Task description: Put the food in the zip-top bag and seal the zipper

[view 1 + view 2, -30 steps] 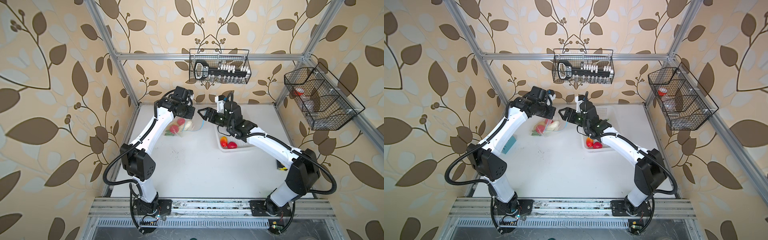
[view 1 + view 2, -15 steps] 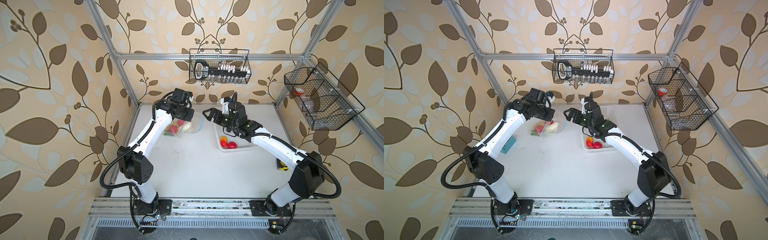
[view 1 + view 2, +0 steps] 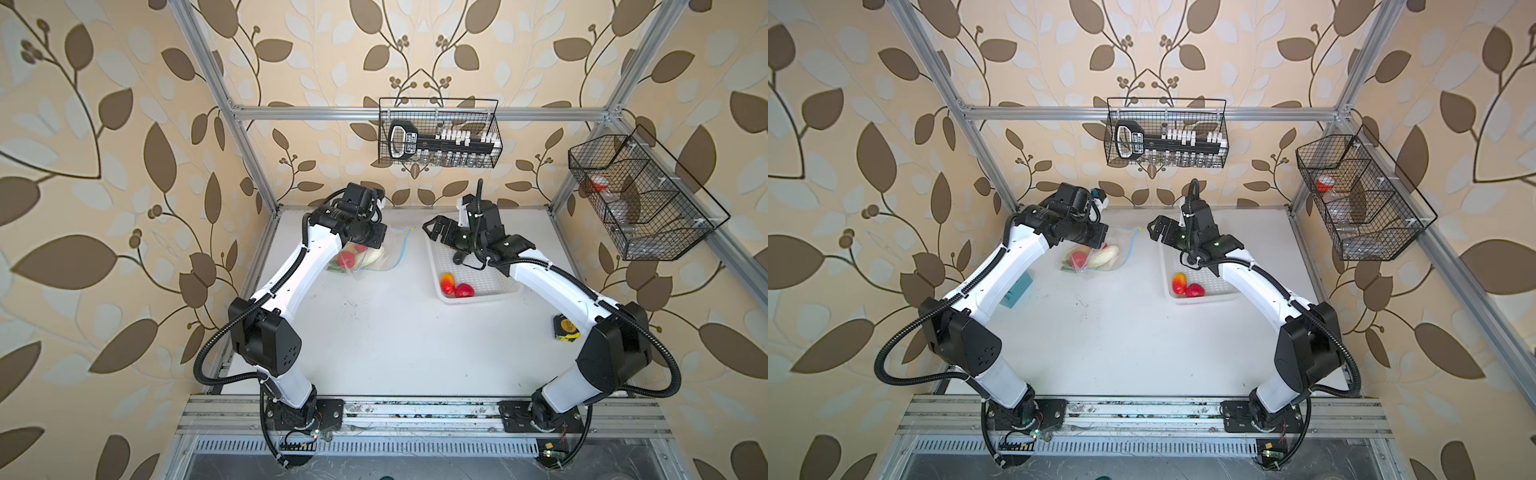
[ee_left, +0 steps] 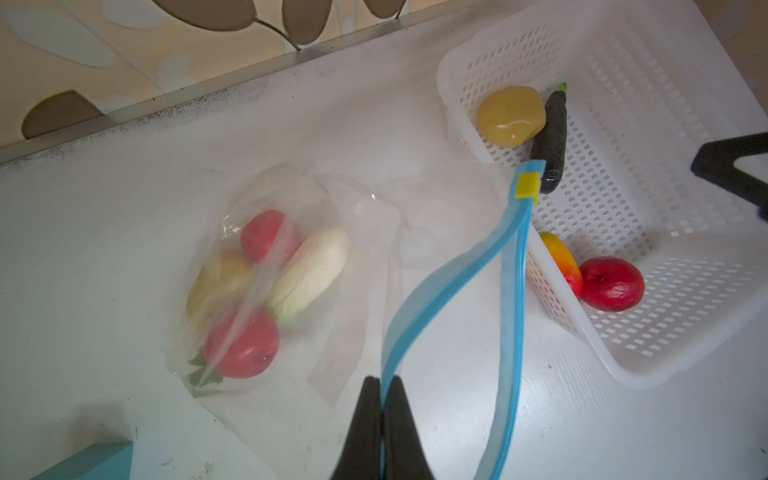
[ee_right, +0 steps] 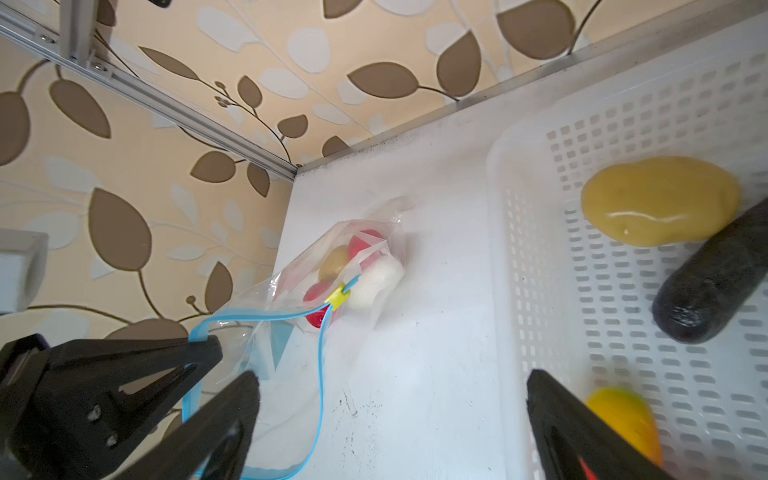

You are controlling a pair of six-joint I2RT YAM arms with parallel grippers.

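In both top views the zip-top bag (image 3: pixel 384 255) lies on the worktop (image 3: pixel 395 340) in the upper middle of the frame, left of centre. A cabbage (image 4: pixel 309 274), a bagged potato (image 4: pixel 216 278), a tomato (image 4: pixel 243 345) and a second tomato (image 4: pixel 266 235) sit deep inside it. The left end effector (image 4: pixel 381 388) is clenched on one lip of the zipper (image 4: pixel 515 291) and holds that strip up off the worktop. The other lip bows away from it, and the yellow slider (image 4: pixel 528 187) sits at the end away from the grip. The right end effector (image 5: pixel 392 380) is released, its jaws spread wide and holding nothing. It is poised over the bag-side edge of the white basket (image 4: pixel 623 374), just right of centre, where a loose potato (image 4: pixel 511 114), an eggplant (image 4: pixel 550 137), a mango (image 4: pixel 563 266) and a red fruit (image 4: pixel 611 282) lie. The job looks about half done. The pinch is on thin film, so a piece dropped against the strip could jerk it free. The slack lip could fold across the mouth and send a piece rolling over the worktop. When gripped, the glossy potato may squirt from the jaws, and the eggplant leaning on it would likely shift. Lifting the lip higher could tip the bag and spill its contents.
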